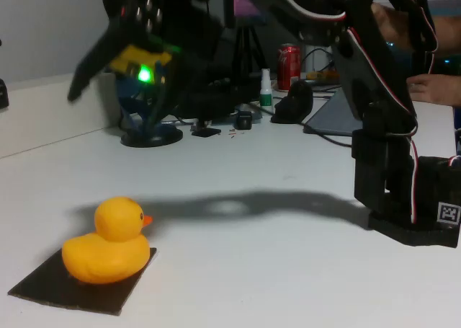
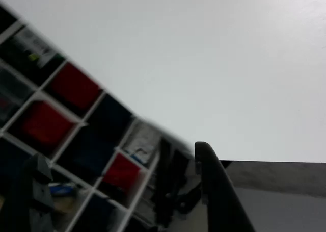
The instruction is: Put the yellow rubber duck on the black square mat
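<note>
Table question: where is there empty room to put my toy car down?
The big bare patch of the table lies between the yellow rubber duck on the black square mat and the arm's base. The back edge is crowded: a red can, a small bottle, a round stand.

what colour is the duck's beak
Orange, on the duck; it shows best in the fixed view.

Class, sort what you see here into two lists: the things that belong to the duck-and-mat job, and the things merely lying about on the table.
Belong to the job:
yellow rubber duck, sitting on the mat
black square mat
gripper, raised above the table

Just lying about:
red can
small white bottle
black round stand
</note>
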Controlling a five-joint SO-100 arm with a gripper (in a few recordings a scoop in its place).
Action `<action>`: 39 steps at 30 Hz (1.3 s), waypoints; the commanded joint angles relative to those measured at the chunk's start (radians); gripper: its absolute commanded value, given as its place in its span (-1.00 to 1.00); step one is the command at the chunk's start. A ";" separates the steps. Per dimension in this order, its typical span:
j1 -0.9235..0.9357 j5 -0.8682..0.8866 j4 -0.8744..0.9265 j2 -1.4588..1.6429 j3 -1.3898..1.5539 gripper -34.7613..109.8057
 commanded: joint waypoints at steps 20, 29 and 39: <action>0.282 -0.005 0.064 0.089 -0.015 -0.43; 0.497 0.092 0.064 0.089 -0.017 -0.49; 0.552 0.158 0.064 0.276 -0.018 -0.49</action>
